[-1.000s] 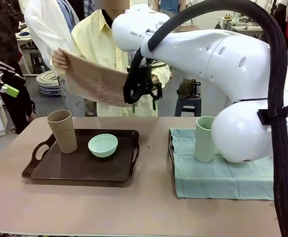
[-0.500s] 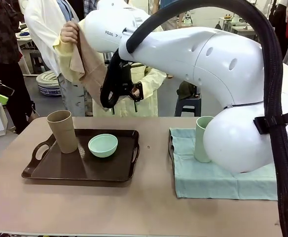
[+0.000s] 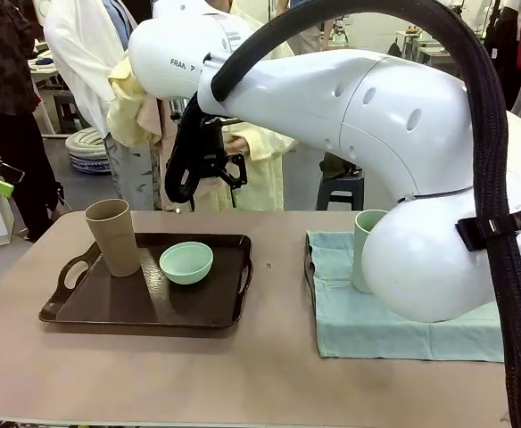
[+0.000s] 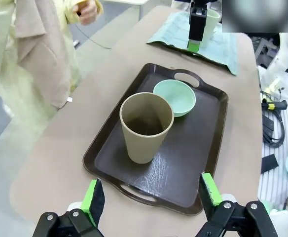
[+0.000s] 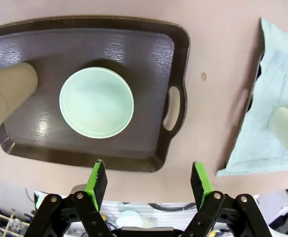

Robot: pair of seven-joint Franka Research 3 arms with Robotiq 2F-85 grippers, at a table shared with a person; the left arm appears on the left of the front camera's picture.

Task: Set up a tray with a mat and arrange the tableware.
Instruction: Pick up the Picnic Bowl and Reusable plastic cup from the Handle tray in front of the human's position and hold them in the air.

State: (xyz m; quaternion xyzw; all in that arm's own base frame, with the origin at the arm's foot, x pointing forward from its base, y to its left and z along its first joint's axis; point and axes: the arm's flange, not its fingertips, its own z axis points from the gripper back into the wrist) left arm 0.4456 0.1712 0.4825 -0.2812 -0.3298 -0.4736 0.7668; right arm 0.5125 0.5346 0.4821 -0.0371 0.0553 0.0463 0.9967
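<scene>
The left arm's jaws are hanging wide open near the surface's left edge. Their green pads (image 4: pixel 93 196) are standing well apart and gripping nothing, and they are facing along the brown tray (image 4: pixel 203 148) from its left handle end. The brown tray is lying on the left half of the surface (image 3: pixel 269 374), its long side running along the near edge. The tan cup (image 3: pixel 111 236) is standing upright and empty at the tray's left end. The mint bowl (image 3: pixel 186 262) is sitting mouth up just beside it toward the tray's middle, not touching it.

The right arm (image 3: pixel 350 98) is reaching across the middle from the right side. Its jaws are hanging high above the brown tray and pointing down. In the right wrist view they are spread wide with nothing between them, and the mint bowl is lying almost straight below.

Toward the surface's right edge, a pale green mat (image 3: pixel 376 321) is lying spread over a second tray (image 3: pixel 310 267), whose dark rim is showing along the mat's left border. The pale green cup (image 3: pixel 368 250) is standing upright on the left part of the mat, partly hidden by the right arm's large joint.

At the far edge a person (image 4: pixel 6 113) in a yellow shirt is standing. A beige cloth (image 4: pixel 43 54) is hanging down in front of the shirt, clear of the surface. I cannot tell which hand is holding it.
</scene>
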